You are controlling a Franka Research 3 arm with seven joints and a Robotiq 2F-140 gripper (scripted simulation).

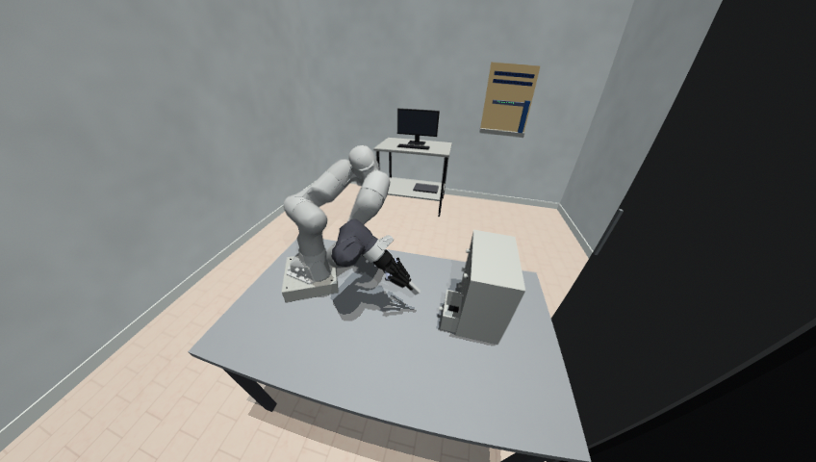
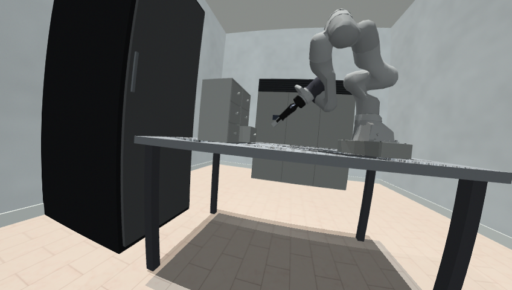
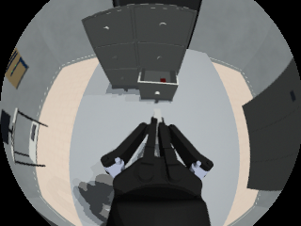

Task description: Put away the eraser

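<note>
The small chest (image 1: 493,312) (image 2: 215,107) (image 3: 115,47) stands upright with two columns of three drawers. In the wrist view its lower right drawer (image 3: 150,90) (image 2: 246,134) (image 1: 447,323) is pulled partly out; the other drawers look pushed in. A small red thing (image 3: 163,80) lies in the open drawer; I cannot tell if it is an eraser. A dark patch shows inside that drawer in the top view. My gripper (image 1: 414,287) (image 2: 275,122) (image 3: 156,113) is shut and empty, tilted down above the table, in front of the open drawer and apart from it. No eraser can be made out on the table.
The grey table (image 1: 366,354) (image 2: 287,156) carries the arm's base (image 1: 309,289) (image 2: 375,148) at the end opposite the chest. A tall black cabinet (image 2: 89,118) (image 1: 687,218) stands beyond the table's edge on the chest's side. A desk with a monitor (image 1: 418,122) stands farther back.
</note>
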